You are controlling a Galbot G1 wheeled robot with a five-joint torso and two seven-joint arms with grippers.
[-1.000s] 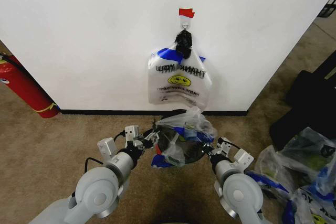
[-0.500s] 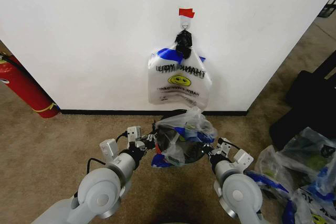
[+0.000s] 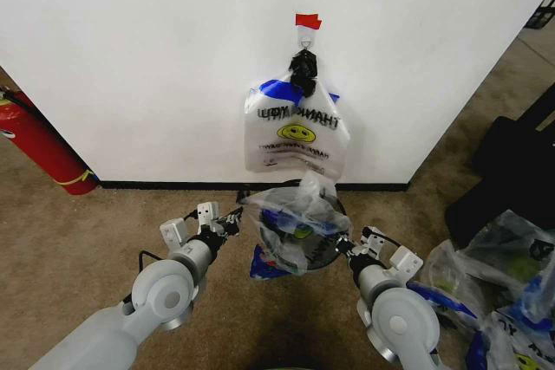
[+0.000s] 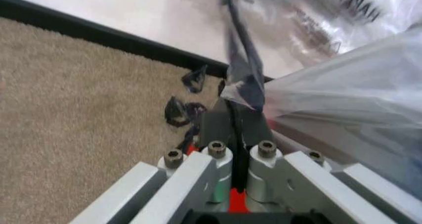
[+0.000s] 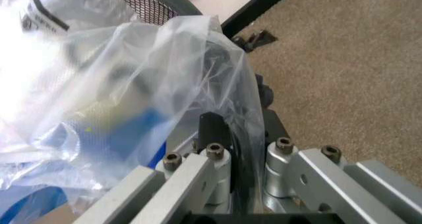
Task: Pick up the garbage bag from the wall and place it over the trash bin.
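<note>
Tan carpet (image 3: 104, 214) is running up to the wall (image 3: 130, 58), which is showing a black baseboard (image 3: 173, 185), a red tape piece (image 3: 307, 21) and a small metal hook (image 3: 305, 36). Hanging from that hook is a bunch of identical bags (image 3: 296, 132), gathered by a black clip (image 3: 303, 71). Near the baseboard, the garbage bag (image 3: 295, 218) is being held stretched over the trash bin (image 3: 325, 253) (black mesh rim visible in the right wrist view), between the two arms. The left gripper (image 3: 232, 221) is pinching the bag's left edge, jaws closed on the film, as the left wrist view confirms. The right gripper (image 3: 342, 247) is likewise clamping the bag's right edge, fingers (image 5: 212, 130) pressed together on plastic. A red fire extinguisher (image 3: 39, 149) is leaning at far left against the wall. Further bags (image 3: 494, 275) are lying on the carpet at right.
</note>
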